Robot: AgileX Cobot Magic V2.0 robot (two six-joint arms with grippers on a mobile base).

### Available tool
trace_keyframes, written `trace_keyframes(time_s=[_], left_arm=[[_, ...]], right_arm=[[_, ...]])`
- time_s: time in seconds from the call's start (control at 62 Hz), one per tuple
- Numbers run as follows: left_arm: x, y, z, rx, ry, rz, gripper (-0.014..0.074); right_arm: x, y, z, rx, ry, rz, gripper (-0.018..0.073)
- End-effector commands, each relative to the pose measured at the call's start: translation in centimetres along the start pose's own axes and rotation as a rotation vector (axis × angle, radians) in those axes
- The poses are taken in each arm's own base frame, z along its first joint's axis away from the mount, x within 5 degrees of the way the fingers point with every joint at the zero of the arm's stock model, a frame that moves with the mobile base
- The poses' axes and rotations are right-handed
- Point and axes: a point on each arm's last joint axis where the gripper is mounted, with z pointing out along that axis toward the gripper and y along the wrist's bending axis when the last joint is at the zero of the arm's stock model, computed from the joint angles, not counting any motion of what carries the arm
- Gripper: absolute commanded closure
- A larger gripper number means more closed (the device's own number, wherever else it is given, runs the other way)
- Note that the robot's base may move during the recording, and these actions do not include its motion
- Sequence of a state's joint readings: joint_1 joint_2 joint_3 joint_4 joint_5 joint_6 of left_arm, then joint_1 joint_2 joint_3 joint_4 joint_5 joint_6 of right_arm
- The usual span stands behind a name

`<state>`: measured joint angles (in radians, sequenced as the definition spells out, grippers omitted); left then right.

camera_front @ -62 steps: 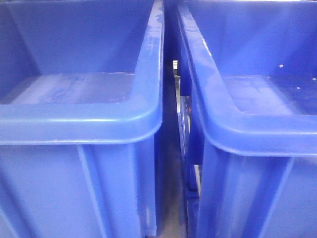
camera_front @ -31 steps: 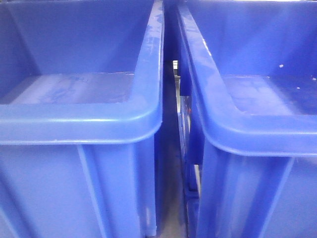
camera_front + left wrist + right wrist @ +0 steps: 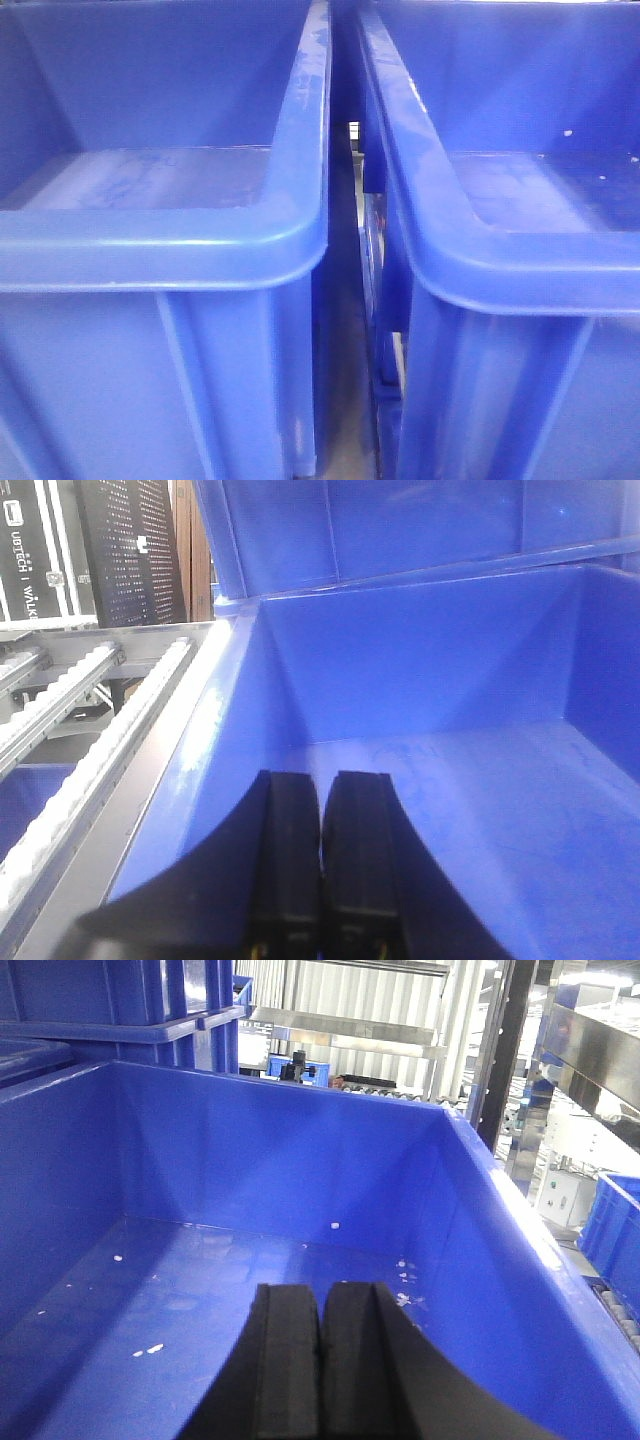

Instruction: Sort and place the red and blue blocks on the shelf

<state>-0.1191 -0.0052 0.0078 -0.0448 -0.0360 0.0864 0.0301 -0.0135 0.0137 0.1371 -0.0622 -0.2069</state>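
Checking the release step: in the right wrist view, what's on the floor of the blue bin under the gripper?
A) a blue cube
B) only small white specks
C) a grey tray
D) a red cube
B: the right wrist view shows the blue bin floor bare except for scattered white specks, with the right gripper shut, its fingers together and nothing between them.

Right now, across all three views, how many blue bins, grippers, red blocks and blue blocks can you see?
Blue bins, front view: 2, left bin and right bin
Grippers: 2, left gripper and right gripper, each shut inside a bin with nothing between the fingers
Red blocks: 0
Blue blocks: 0
Total: 4
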Motion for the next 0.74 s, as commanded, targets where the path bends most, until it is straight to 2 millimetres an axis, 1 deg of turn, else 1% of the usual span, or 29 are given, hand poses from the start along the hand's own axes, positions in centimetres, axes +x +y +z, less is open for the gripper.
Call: trace_keyframes(time_s=[0.0,0.726], left_arm=[[0.38,0.01,-0.13,-0.004,-0.063,-0.011,0.0512],[0.38,0.01,-0.13,-0.004,-0.063,-0.011,0.0512]], right_arm=[[0.4,0.01,-0.11,0.003,0.0,-0.017,0.0508],[0.4,0.01,-0.11,0.003,0.0,-0.017,0.0508]])
